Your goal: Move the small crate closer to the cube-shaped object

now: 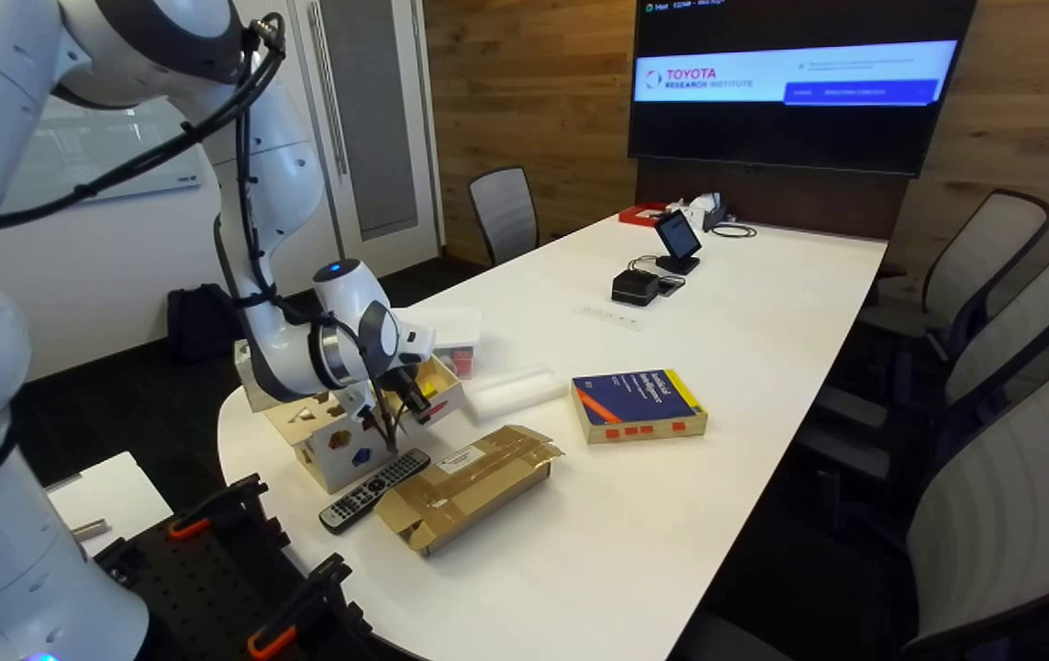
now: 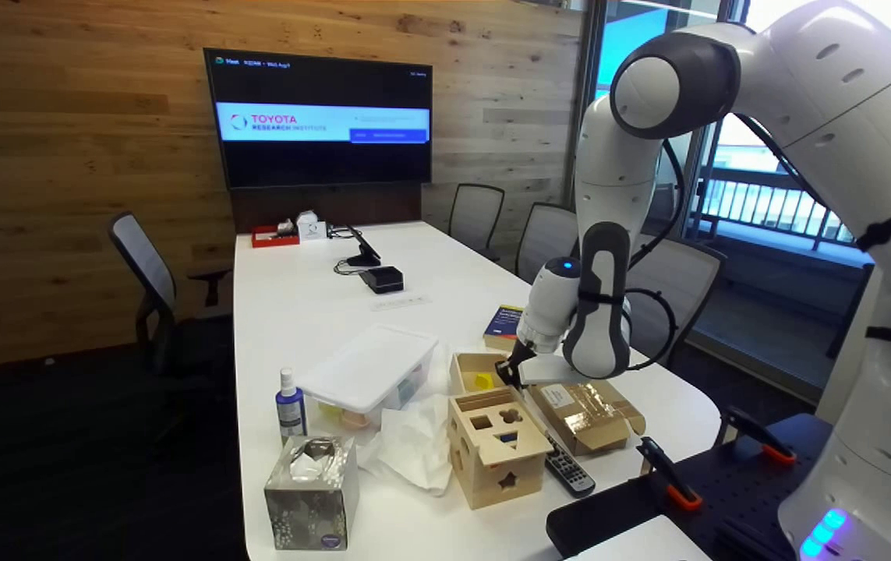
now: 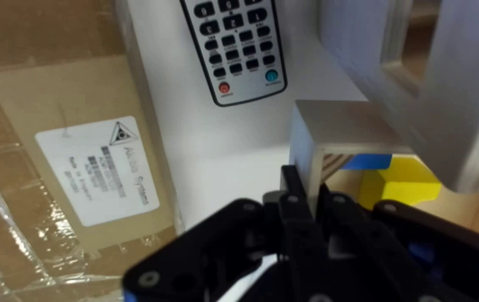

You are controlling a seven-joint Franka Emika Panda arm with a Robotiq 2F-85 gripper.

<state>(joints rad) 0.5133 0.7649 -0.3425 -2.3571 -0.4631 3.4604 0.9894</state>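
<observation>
The small crate is an open, low wooden box holding a yellow block and a blue one. It shows in both exterior views (image 1: 447, 402) (image 2: 479, 362) and in the wrist view (image 3: 300, 138). The cube-shaped object, pale wood with shaped holes, stands right beside the crate in both exterior views (image 1: 340, 466) (image 2: 503, 483). It fills the upper right of the wrist view (image 3: 453, 84). My gripper (image 3: 308, 188) is shut on the crate's side wall, one finger outside and one inside. It also shows in both exterior views (image 1: 420, 410) (image 2: 507, 377), where its fingertips are partly hidden.
A flat cardboard box (image 1: 474, 482) and a remote control (image 1: 375, 489) lie beside the cube and crate. A lidded plastic box (image 2: 371, 366), crumpled white sheet (image 2: 414, 444), tissue box (image 2: 309, 499) and spray bottle (image 2: 290, 409) stand on another side. A book (image 1: 639, 404) lies farther off.
</observation>
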